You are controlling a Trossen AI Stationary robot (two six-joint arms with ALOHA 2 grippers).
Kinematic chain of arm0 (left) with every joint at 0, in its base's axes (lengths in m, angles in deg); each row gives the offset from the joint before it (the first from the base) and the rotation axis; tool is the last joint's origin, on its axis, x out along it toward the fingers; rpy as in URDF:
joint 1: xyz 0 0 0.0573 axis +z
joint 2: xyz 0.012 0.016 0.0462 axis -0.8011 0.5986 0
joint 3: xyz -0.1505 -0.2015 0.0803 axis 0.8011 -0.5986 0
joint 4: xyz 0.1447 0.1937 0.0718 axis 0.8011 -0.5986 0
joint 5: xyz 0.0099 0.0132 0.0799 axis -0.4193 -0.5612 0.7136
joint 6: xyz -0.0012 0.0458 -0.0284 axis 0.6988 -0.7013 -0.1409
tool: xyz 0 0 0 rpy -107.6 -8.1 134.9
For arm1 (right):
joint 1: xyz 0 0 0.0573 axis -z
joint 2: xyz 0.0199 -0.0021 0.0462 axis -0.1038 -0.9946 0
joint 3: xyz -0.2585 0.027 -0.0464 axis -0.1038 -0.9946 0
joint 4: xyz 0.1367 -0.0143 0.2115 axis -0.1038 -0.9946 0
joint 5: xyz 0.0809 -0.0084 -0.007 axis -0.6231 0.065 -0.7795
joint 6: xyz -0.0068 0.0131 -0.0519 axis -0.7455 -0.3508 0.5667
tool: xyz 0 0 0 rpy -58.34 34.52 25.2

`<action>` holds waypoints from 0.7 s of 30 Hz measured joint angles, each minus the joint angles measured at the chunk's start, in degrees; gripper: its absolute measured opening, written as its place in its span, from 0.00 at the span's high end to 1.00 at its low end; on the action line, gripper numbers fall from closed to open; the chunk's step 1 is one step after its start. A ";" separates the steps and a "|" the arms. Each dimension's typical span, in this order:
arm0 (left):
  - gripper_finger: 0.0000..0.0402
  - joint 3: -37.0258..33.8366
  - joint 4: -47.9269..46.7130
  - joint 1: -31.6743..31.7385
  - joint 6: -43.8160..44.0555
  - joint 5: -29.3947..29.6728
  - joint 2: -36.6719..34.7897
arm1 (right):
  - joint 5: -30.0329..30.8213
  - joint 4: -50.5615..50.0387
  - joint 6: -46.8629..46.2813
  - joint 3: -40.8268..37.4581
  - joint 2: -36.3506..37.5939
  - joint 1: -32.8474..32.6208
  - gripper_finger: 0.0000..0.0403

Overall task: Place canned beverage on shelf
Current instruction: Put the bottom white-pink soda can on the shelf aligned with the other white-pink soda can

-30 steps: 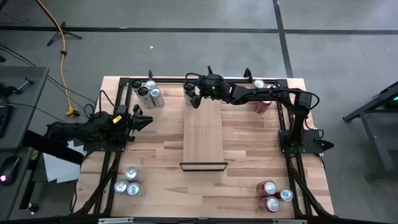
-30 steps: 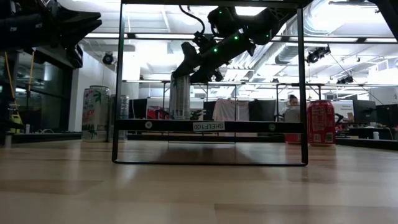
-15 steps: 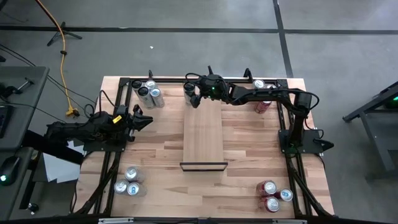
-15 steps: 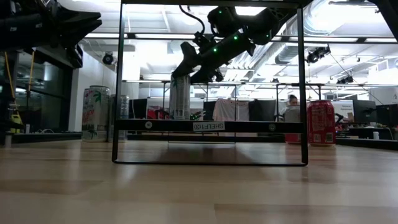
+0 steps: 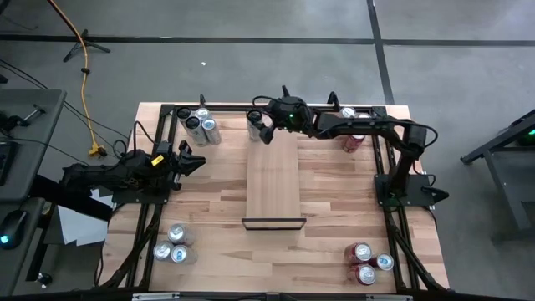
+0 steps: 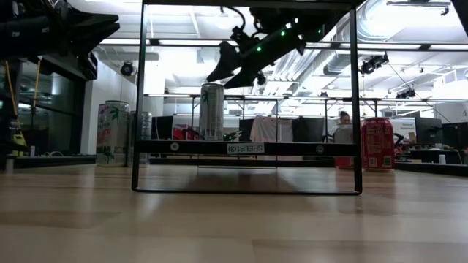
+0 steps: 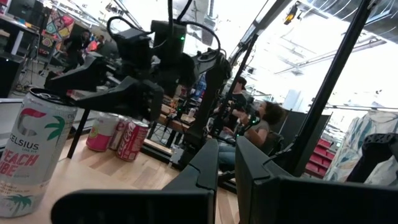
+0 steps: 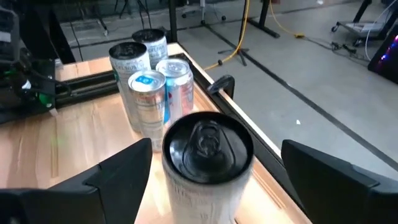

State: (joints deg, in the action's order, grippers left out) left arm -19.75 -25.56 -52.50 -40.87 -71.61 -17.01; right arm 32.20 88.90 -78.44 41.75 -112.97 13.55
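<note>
A silver beverage can (image 5: 254, 125) (image 6: 212, 111) (image 8: 208, 155) stands upright by its base on the far left corner of the shelf, a pale wood panel (image 5: 276, 184) (image 6: 183, 147). My right gripper (image 5: 266, 129) (image 6: 232, 71) hangs open just above the can's dark top. Its fingers stand to either side of the top and touch nothing. My left gripper (image 5: 191, 159) (image 7: 227, 163) waits shut at the table's left side, off the tabletop.
Four cans (image 5: 199, 125) stand at the far left and more cans (image 5: 175, 247) at the near left. Red cans (image 5: 365, 263) stand at the near right, and a red can (image 5: 353, 142) (image 6: 377, 143) at the far right. A black rail frame (image 5: 163, 201) borders the table.
My right gripper has risen off the can's top and now hangs clear above it. The can stays upright where it stood on the shelf.
</note>
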 joint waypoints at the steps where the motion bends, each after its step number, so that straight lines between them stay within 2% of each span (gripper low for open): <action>1: 0.99 0.00 0.01 0.00 0.01 0.00 -0.01 | 0.00 -0.76 0.07 0.00 0.63 0.00 0.15; 9: 0.99 0.00 -0.02 0.00 0.00 -0.01 -0.01 | -0.11 -13.14 0.00 0.00 8.32 0.02 0.15; 21: 0.99 0.00 0.12 -0.01 -0.58 -0.02 -0.01 | -3.12 -35.98 -1.80 0.02 30.84 -0.26 0.15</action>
State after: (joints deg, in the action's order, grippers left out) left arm -19.75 -25.45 -52.51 -41.45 -71.63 -17.02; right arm 29.08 52.92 -80.24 41.77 -82.13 13.29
